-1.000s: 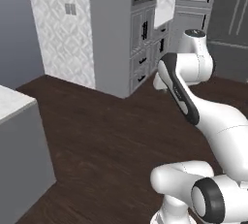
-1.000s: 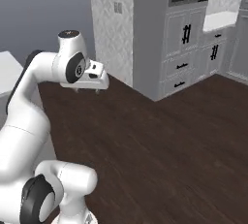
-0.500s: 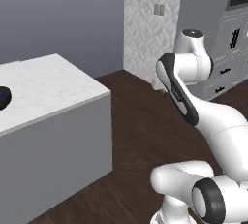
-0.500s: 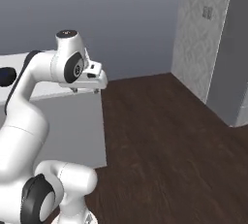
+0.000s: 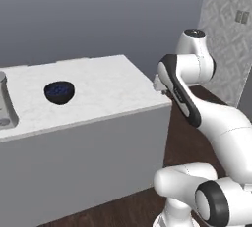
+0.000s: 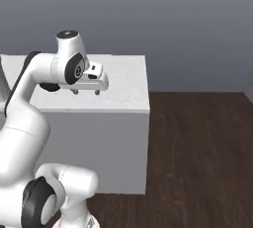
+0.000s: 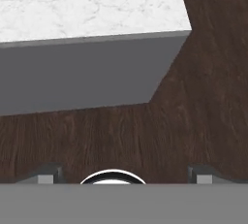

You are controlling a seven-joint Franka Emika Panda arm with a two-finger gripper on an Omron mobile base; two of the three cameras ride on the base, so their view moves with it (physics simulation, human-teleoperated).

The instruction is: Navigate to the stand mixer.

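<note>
No stand mixer can be made out for certain. A grey appliance (image 5: 6,104) stands on the white marble island top (image 5: 106,86) and is cut off by the left edge of the left base view; too little of it shows to name it. My gripper (image 6: 85,92) hangs over the floor short of the island, open, with nothing between its fingers. In the hand view the gripper (image 7: 125,174) looks down at the island corner (image 7: 97,9) and the dark wood floor (image 7: 193,97), with its fingertips (image 7: 46,173) far apart.
A small dark blue bowl (image 5: 59,92) sits on the island right of the grey appliance. The island's grey side (image 6: 99,148) stands close ahead of the base. Dark wood floor (image 6: 197,143) stretches to the right. A patterned wall (image 5: 231,34) rises at the far right.
The whole picture has swung: cabinets and patterned wall slid off to the right and the marble island came in from the left, so the base has turned. The arm's pose is unchanged.
</note>
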